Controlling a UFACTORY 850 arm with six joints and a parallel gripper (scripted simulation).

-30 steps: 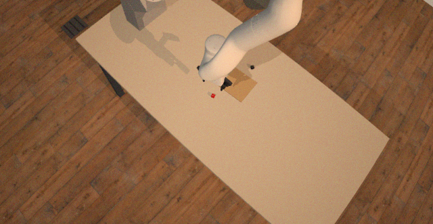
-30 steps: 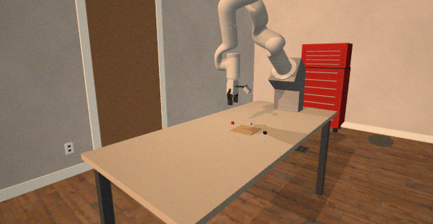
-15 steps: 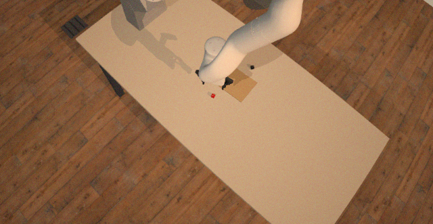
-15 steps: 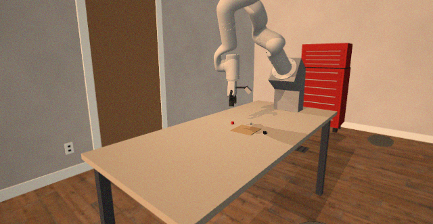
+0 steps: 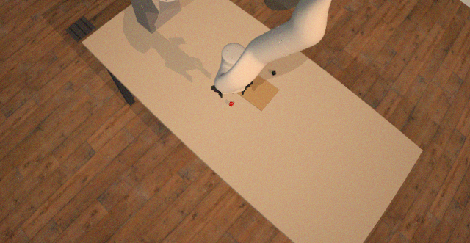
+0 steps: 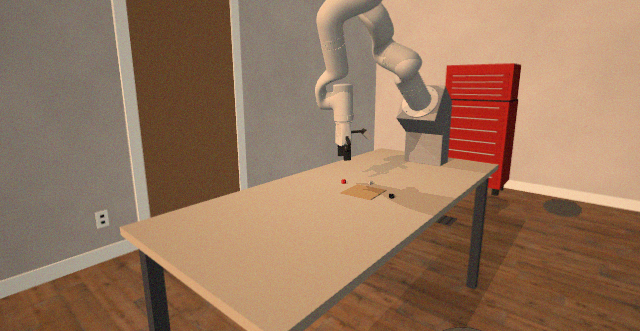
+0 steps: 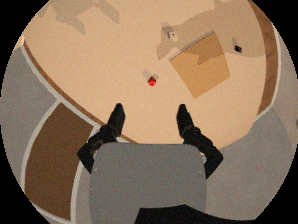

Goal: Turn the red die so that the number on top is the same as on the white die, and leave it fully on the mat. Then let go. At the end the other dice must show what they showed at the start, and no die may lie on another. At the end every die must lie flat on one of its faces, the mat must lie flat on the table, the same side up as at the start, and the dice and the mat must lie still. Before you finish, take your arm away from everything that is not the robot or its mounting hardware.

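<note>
Three dice are sitting around the brown mat (image 5: 261, 94), none on it: the red die (image 5: 231, 103) just off its near-left edge beneath the hovering gripper (image 7: 150, 121), whose fingers are spreading wide on nothing, the white die (image 7: 147, 72) beside it, and the black die (image 5: 273, 73) off the far corner

place: workshop-type room, I'm mounted at one end of the table
tool chest (image 6: 482, 116): red, many drawers, against wall behind me
table (image 6: 280, 231): long plain top, dark metal legs
floor (image 6: 550, 271): wood planks
walls: bare, white baseboard
door (image 6: 180, 96): brown, white frame
outlet (image 6: 101, 218): low on grey wall
</note>
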